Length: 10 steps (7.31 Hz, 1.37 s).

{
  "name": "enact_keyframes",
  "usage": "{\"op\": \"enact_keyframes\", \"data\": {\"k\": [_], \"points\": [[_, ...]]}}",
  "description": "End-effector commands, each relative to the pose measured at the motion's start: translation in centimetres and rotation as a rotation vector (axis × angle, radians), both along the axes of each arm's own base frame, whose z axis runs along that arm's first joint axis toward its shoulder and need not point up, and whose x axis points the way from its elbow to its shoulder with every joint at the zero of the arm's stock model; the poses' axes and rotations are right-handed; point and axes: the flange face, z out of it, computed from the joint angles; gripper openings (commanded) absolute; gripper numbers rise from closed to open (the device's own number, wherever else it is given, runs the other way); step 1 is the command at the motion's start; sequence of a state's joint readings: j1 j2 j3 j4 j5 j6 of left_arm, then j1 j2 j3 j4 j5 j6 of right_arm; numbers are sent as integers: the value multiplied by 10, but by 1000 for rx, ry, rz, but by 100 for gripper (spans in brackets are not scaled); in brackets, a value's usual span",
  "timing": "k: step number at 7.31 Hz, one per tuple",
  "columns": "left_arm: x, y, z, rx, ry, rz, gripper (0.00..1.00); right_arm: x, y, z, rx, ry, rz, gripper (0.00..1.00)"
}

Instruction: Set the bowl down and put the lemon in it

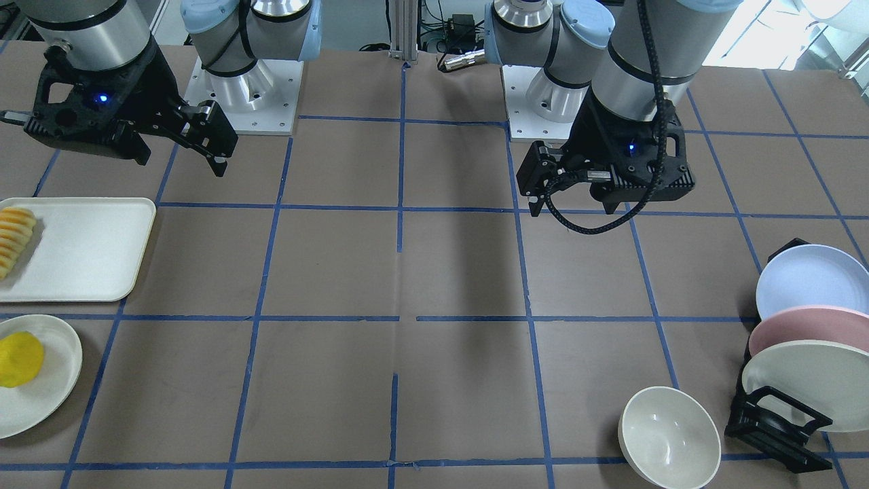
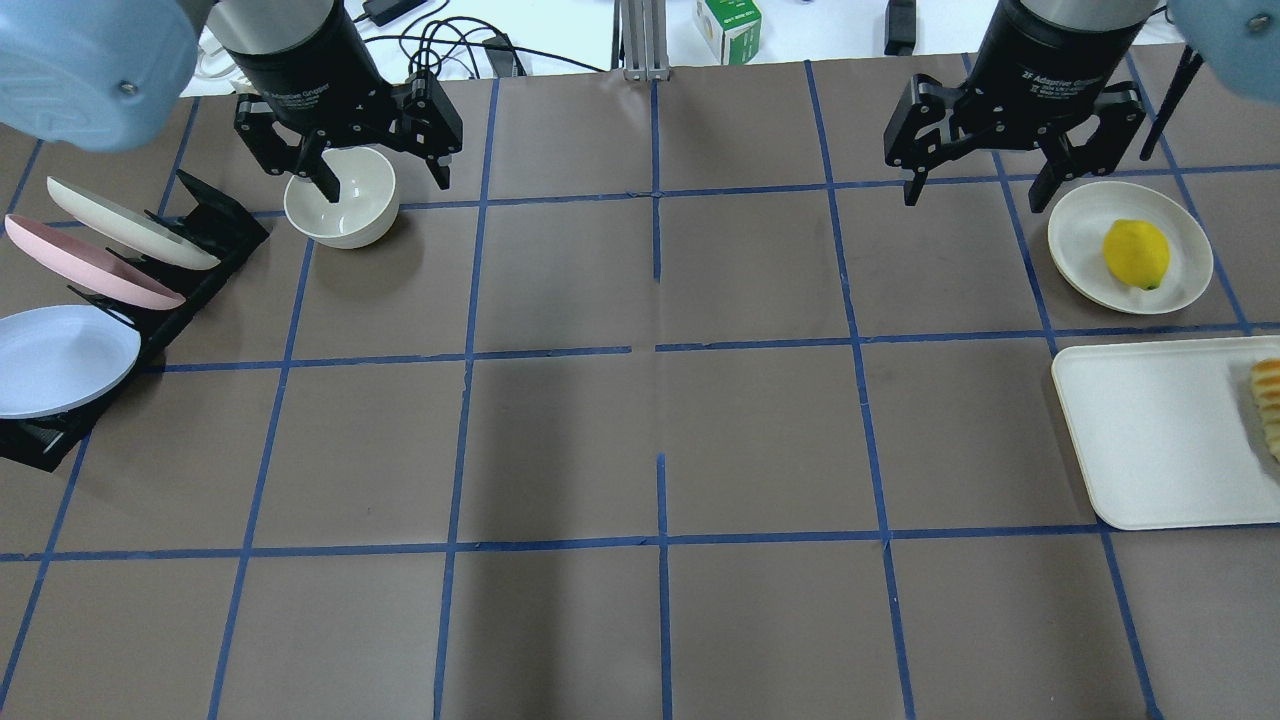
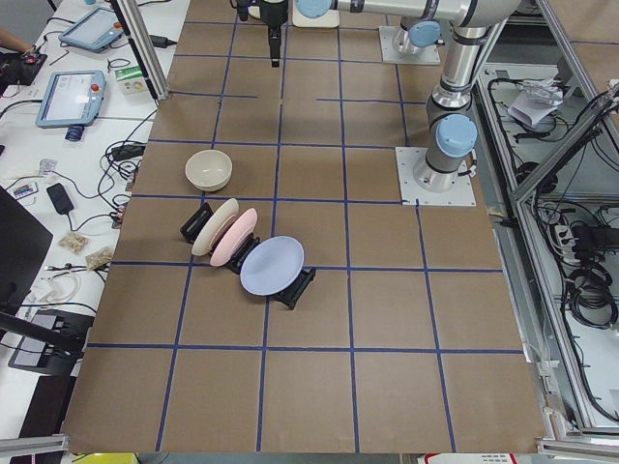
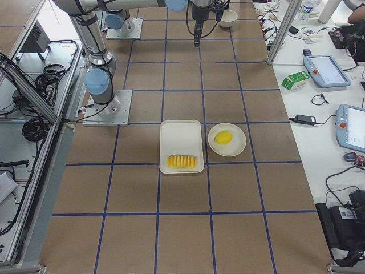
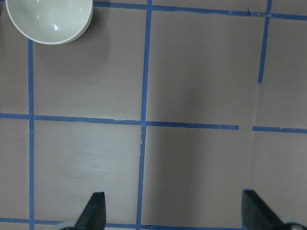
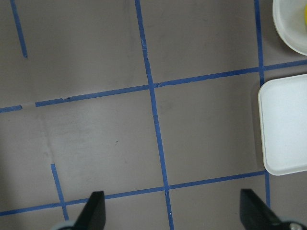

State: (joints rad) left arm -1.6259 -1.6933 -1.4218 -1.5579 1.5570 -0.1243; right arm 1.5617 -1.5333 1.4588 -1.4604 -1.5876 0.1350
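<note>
The cream bowl point(image 1: 669, 437) stands upright and empty on the table's far left part; it also shows in the overhead view point(image 2: 341, 197) and at the top left of the left wrist view point(image 5: 48, 19). The yellow lemon point(image 1: 20, 358) lies on a flat cream plate point(image 1: 54, 401) at the far right, also seen from overhead point(image 2: 1136, 253). My left gripper point(image 2: 385, 185) hangs high above the table, open and empty, well short of the bowl point(image 5: 172, 211). My right gripper point(image 2: 978, 198) is open and empty, high above bare table beside the lemon's plate point(image 2: 1080, 230).
A black rack point(image 2: 90, 290) with three pastel plates stands left of the bowl. A cream tray point(image 2: 1150, 430) with a ridged golden bread roll point(image 2: 1268, 405) lies near the lemon's plate. Blue tape lines grid the brown table.
</note>
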Motion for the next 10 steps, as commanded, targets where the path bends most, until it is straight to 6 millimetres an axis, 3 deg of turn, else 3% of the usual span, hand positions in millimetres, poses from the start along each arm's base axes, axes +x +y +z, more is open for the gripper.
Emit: {"op": "enact_keyframes", "data": {"k": [1,3,6,7,8,10], "points": [[0,1,1,-1,0,0,100,0,-1,-1,2,0,0,100],[0,1,0,1,1,0,100,-2,1,-4,28,0,-2,100],[-1,3,1,-1,0,-2,100,-21,-3,-11,69,2,-32,100],[15,-10,-3,5,-3,4,100,-40,-11,-17,81,-8,-51,100],[41,-34,-17,11,0,-59,100,-74,-22,-27,93,-18,-34,100],[126,-92,-48,30,34,-50,100,-135,-42,-48,109,-29,-71,100]]}}
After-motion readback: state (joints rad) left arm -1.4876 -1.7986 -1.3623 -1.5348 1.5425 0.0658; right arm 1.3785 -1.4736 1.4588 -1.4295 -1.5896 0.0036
